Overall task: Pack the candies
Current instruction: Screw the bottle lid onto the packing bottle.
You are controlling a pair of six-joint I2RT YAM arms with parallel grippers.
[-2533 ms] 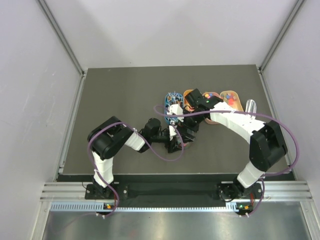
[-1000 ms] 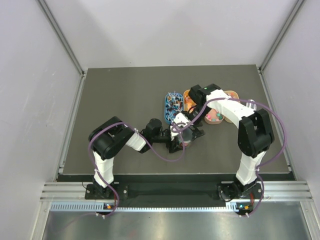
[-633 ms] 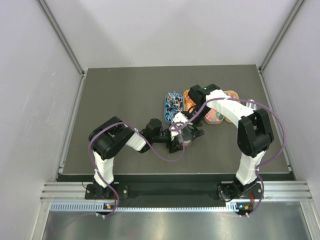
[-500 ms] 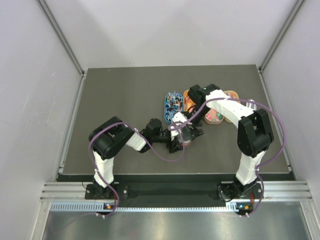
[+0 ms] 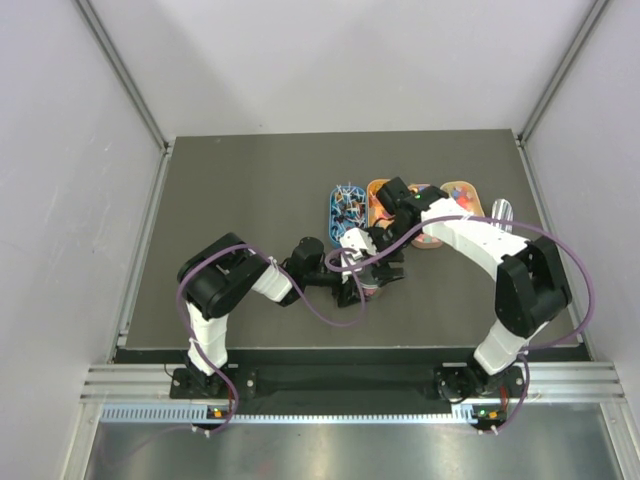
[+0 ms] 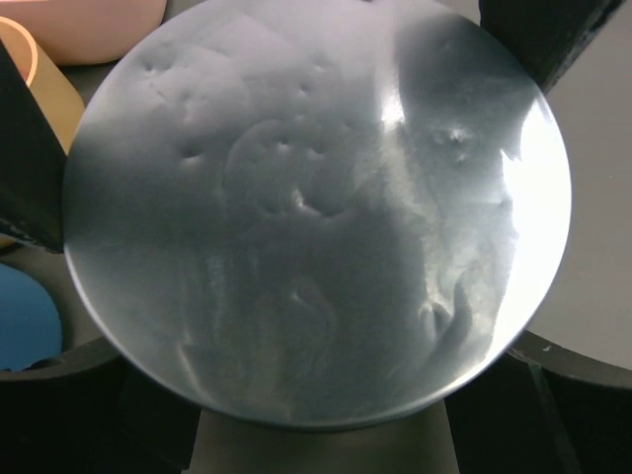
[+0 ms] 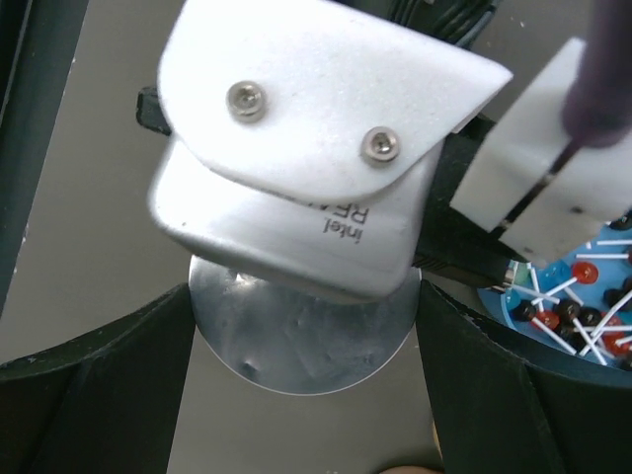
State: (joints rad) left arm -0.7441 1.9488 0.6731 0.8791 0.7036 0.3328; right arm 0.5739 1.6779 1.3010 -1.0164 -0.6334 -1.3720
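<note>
The jar's round silver lid [image 6: 316, 217] fills the left wrist view, and the jar [image 5: 371, 281] stands at mid-table. My left gripper [image 6: 331, 395] is shut on the jar, its dark fingers [image 6: 84, 415] showing under the lid's lower corners. My right gripper [image 7: 304, 331] comes from the far side, and its fingers [image 7: 109, 385] touch the lid [image 7: 296, 351] on both sides. The candies [image 5: 345, 207] lie in a blue tray [image 7: 553, 331], some on white sticks, and more show in an orange tray [image 5: 463, 193].
My left wrist camera housing [image 7: 296, 168] hangs just over the lid. A second orange tray [image 5: 377, 198] and a pink tray [image 5: 428, 241] sit behind the jar, partly under my right arm. A clear tube [image 5: 501, 211] lies at the right.
My right jaws have narrowed onto the jar's lid. My right arm's elbow has swung out to the right and nearer. The left arm and the jar have stayed put.
</note>
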